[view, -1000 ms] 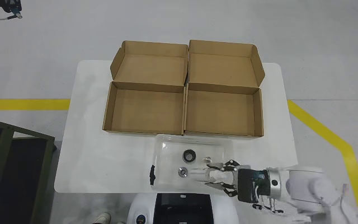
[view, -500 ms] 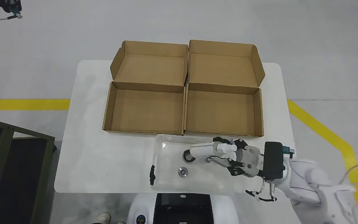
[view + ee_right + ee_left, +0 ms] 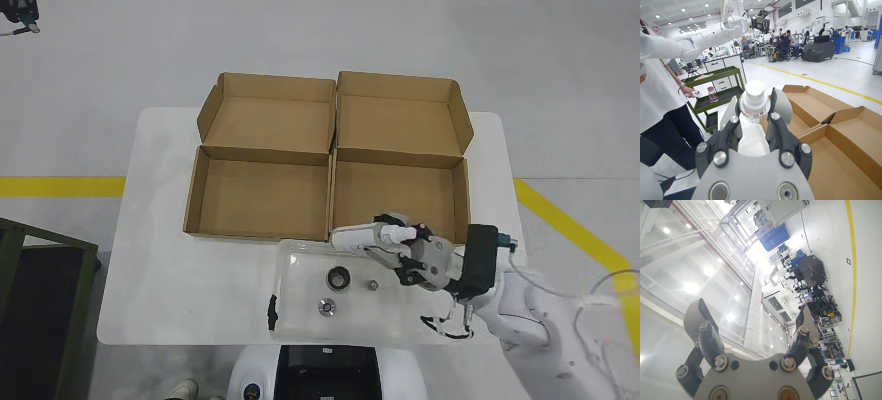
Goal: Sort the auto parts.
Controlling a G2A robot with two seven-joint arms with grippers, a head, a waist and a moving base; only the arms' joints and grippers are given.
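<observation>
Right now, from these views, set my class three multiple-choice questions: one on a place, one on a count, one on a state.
1. Where is the white part? A in a box; B in the right gripper; C on the floor
2. How many cardboard boxes lie open? A two; B three; C five
3. The left gripper is: A shut on a cloth; B shut empty; C open
B: its fingers clamp it. A: two sit side by side. C: fingers apart, nothing between.
</observation>
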